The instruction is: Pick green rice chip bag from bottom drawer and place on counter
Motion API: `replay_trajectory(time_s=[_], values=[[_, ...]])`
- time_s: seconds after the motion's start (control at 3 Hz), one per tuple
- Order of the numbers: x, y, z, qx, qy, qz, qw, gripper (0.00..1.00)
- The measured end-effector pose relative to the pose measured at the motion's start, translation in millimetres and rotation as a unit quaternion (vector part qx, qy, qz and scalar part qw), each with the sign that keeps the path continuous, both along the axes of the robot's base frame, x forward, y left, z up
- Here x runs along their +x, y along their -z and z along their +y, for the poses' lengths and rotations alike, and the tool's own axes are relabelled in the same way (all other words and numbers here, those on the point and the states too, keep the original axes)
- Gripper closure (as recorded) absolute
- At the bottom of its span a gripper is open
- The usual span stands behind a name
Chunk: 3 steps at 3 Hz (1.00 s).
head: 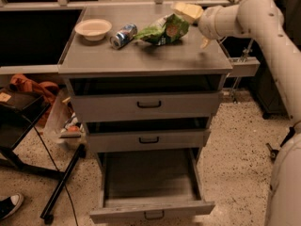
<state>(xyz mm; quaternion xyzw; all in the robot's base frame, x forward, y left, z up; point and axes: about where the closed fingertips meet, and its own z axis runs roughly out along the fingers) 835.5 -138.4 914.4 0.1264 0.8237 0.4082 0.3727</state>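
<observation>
The green rice chip bag [163, 30] lies on the counter [141, 58] at the back, right of centre. My gripper [197, 26] is just to the right of the bag, above the counter's right side. It is open and empty, with one finger [187, 10] up near the bag's top and the other lower down near the counter. The bottom drawer [150, 210] is pulled out and its inside shows nothing in it.
A white bowl [93, 28] and a blue drinks can [123, 35] on its side sit on the counter left of the bag. The two upper drawers are shut. A black stand and an orange bag are on the floor to the left.
</observation>
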Motion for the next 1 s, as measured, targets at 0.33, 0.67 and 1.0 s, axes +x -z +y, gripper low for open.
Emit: replay_trajectory(time_s=[0.33,0.67,1.0], values=[[-21.2,-7.2,-43.3,0.0,0.037,-0.003,0.9993,0.0],[-52.3,-15.3,-75.8,-0.009,0.065,-0.007,0.9978,0.0],[-52.3,-15.2,-75.8,-0.009,0.065,-0.007,0.9978,0.0]])
